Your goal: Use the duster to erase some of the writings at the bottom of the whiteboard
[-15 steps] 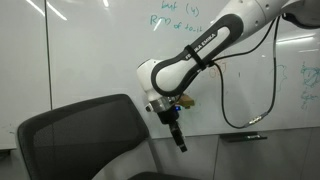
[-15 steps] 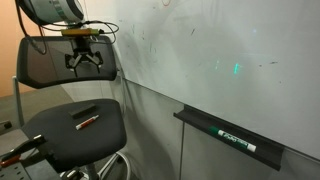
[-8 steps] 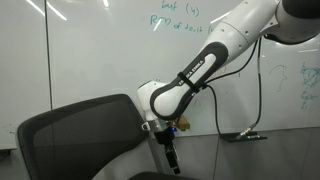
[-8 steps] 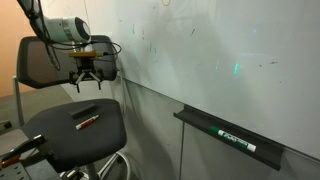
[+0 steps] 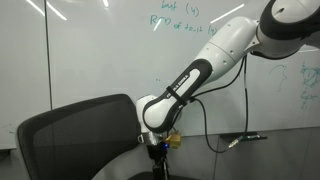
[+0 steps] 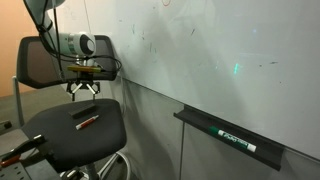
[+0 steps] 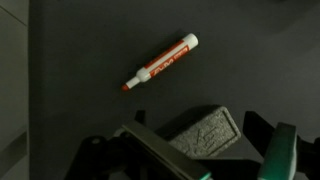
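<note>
The duster [image 7: 205, 130], a dark grey block, lies on the black chair seat [image 7: 80, 60] in the wrist view. My gripper [image 7: 203, 152] hangs open straight above it, one finger on each side, apart from it. In an exterior view the gripper [image 6: 84, 88] hovers over the seat [image 6: 60, 135]. From the opposite side the gripper shows beside the chair back [image 5: 80, 130]. The whiteboard [image 5: 100, 50] [image 6: 200, 50] stands behind the chair. Faint teal writings [image 5: 306, 85] show low on it at the right edge.
A red marker [image 7: 160, 63] [image 6: 88, 122] lies on the seat beside the duster. The board's ledge [image 6: 205, 122] carries a marker [image 6: 235, 140]. Larger green words [image 5: 180, 20] sit high on the board. A black cable [image 5: 215, 125] loops from the arm.
The arm has come down and toward the chair, bringing the gripper lower over the seat. The jaws have stayed open. Duster and marker have not moved.
</note>
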Robot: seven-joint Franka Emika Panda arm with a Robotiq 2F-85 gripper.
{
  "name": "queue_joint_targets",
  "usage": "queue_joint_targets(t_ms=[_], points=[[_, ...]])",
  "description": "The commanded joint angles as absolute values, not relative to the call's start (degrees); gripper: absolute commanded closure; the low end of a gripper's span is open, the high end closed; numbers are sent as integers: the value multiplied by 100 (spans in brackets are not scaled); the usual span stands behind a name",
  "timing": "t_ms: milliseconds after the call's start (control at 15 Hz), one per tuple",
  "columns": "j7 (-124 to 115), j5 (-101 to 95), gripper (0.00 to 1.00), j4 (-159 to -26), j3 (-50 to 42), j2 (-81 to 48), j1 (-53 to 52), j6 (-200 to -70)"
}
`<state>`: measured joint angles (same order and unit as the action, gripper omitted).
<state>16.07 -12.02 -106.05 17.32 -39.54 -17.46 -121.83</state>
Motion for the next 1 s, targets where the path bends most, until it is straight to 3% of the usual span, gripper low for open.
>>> queue_joint_targets(t_ms=[0,333,933], points=[[1183,-881,0,-10133,1709,-4393,-1914,-12652],[549,-606,0,-9916,1621,-4766,-2046,-13431],[-393,-504,0,-10118,1361,-4913,-2159,-13368]])
